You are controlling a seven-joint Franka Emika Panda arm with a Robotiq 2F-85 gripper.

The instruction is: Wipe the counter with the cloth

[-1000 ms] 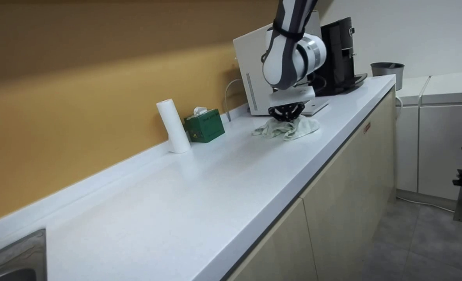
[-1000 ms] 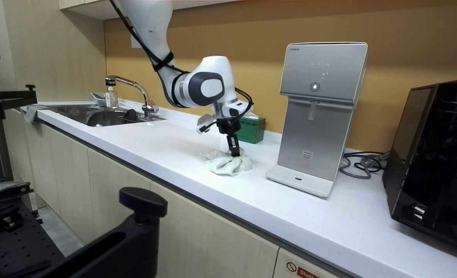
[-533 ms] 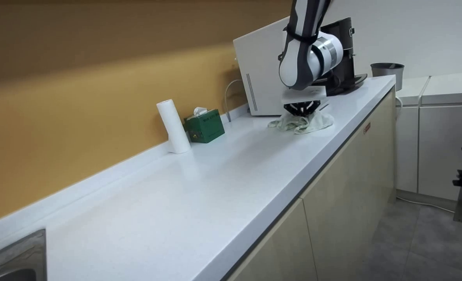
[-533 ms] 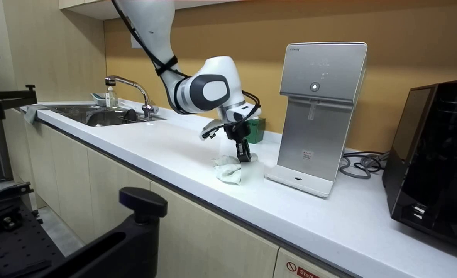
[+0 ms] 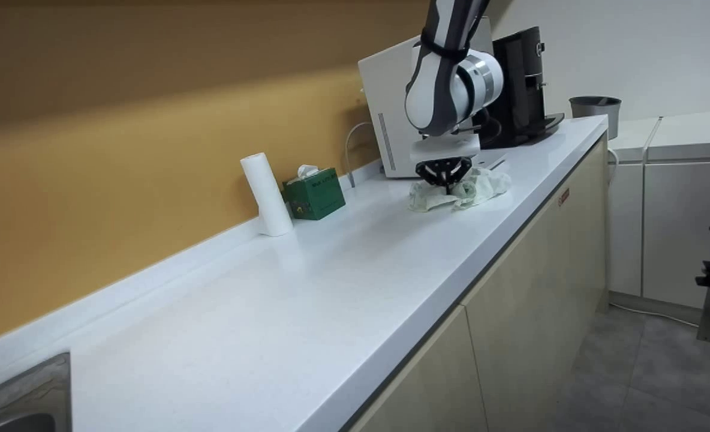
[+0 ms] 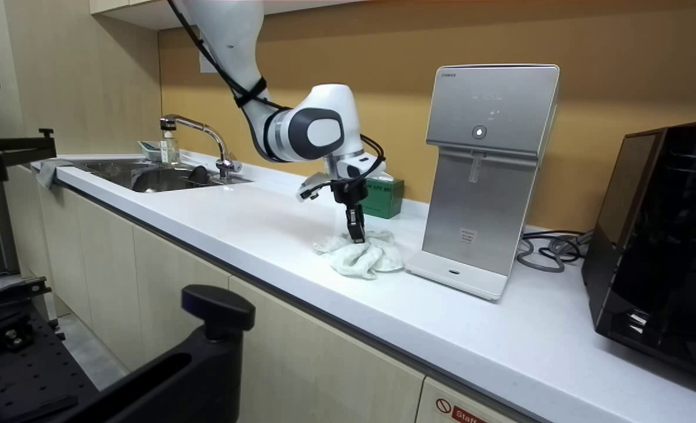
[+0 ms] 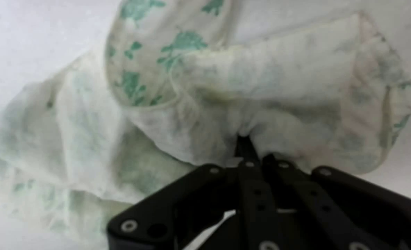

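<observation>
The one gripper's (image 6: 357,239) two fingers (image 7: 246,148) sit close together, pinching the single green-printed cloth (image 6: 364,259), which lies crumpled on the white counter (image 6: 254,217). In an exterior view, one silver water dispenser (image 6: 477,200) stands just right of the cloth, one black appliance (image 6: 671,252) farther right, and one sink (image 6: 155,181) with one faucet (image 6: 226,167) at far left. One green tissue box (image 5: 314,195) shows in both exterior views; in an exterior view, one paper towel roll (image 5: 267,195) is just left of it.

Arm (image 6: 260,120): white shells, rounded joints, dark grey panels (image 6: 297,136), silver band (image 5: 481,75). Black strap (image 6: 251,93) around one link; thin black cables (image 6: 377,147), looped at the wrist. Boxy white housing (image 5: 445,147) above the gripper (image 6: 356,237), itself black, bar-linked; wrist view shows pale round screw heads (image 7: 128,226).
</observation>
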